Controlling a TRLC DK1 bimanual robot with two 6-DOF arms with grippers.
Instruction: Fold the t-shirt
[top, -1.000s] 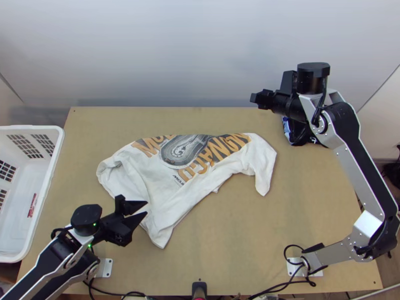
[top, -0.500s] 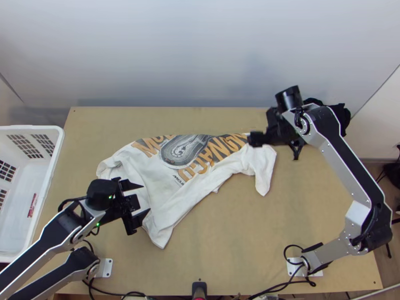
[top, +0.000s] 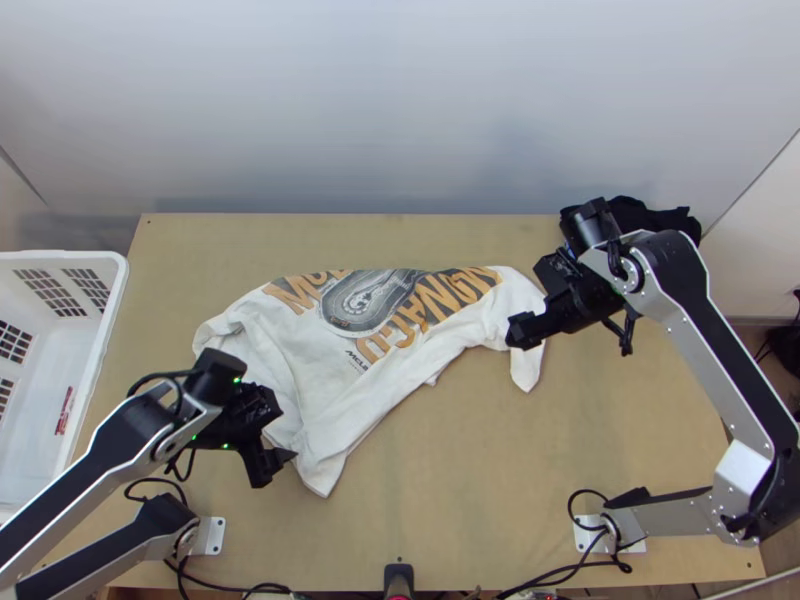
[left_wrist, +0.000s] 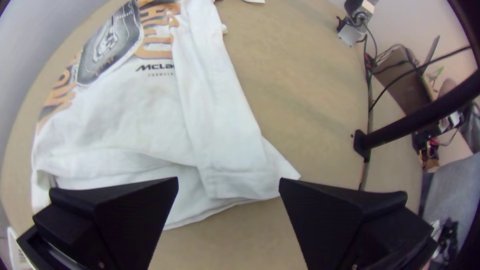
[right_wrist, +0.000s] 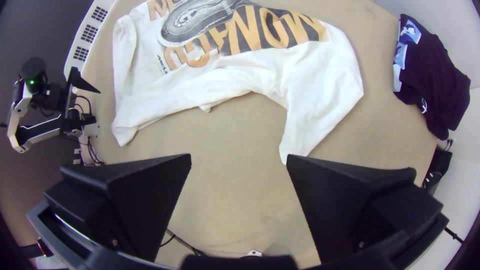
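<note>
In the top view my left gripper (top: 283, 432) is over the near left part of the white t-shirt (top: 340, 390). My right gripper (top: 520, 332) is by the shirt's right end, above its sleeve. The shirt lies bunched and partly folded over, its orange and grey print toward the far side. In the left wrist view my left gripper (left_wrist: 228, 182) stands open above the shirt's hem corner (left_wrist: 235, 175). My right gripper (right_wrist: 239, 157) in the right wrist view is open too, the sleeve tip (right_wrist: 292, 147) beyond its fingers. Neither holds cloth.
A white basket (top: 105, 320) stands at the table's left edge. Dark folded cloth (top: 650, 215) lies at the far right corner. Bare tabletop (top: 450, 480) stretches in front of the shirt, with cables (top: 570, 570) along the near edge.
My right gripper has come from the far right down toward the shirt's right sleeve. My left gripper has shifted slightly over the shirt's near left part. The shirt has kept its place.
</note>
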